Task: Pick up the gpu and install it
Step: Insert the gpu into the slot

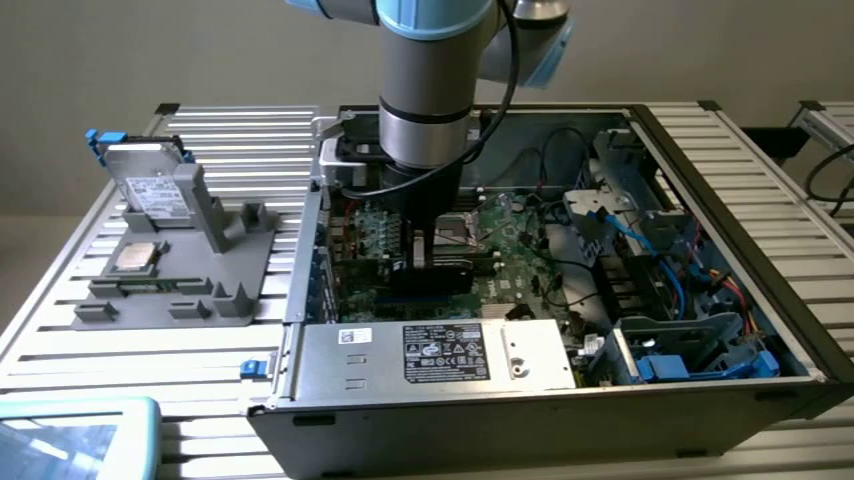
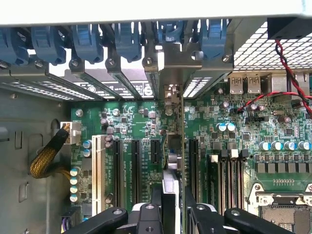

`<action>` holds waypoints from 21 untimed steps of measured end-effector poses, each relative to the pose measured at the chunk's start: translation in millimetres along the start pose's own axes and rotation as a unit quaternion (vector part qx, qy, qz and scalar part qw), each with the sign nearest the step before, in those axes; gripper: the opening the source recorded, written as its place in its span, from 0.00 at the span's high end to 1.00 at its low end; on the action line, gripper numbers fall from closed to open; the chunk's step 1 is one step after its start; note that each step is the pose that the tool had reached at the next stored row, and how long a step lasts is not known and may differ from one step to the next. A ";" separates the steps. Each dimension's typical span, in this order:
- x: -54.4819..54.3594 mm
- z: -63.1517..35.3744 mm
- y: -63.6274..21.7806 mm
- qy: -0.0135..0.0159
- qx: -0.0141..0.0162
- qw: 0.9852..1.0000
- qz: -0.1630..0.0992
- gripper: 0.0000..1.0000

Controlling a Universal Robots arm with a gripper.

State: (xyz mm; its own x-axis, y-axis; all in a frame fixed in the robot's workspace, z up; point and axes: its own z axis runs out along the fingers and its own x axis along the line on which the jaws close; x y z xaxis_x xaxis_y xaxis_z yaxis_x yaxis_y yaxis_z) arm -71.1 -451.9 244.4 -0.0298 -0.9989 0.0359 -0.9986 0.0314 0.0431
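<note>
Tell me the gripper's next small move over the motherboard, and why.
Probably press straight down a little. The gripper holds the gpu edge-on and upright over a black expansion slot on the motherboard, its bracket lined up with the rear opening; whether it is fully seated cannot be told.

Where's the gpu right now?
The gpu stands on edge in the gripper, over the motherboard's expansion slots inside the open computer case, its bracket at the rear slot openings.
</note>
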 end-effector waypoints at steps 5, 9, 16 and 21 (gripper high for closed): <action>0.0 0.0 0.2 0.000 0.000 1.000 0.000 0.73; -1.0 -0.1 0.5 0.000 0.000 1.000 -0.002 0.73; -1.5 0.4 0.7 0.000 0.000 1.000 -0.003 0.73; -1.5 2.1 1.5 0.000 0.000 1.000 -0.003 0.73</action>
State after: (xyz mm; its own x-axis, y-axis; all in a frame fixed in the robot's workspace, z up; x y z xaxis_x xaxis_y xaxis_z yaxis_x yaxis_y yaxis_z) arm -72.6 -450.4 242.4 -0.0233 -0.9991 0.0362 -0.9988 0.0248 0.0426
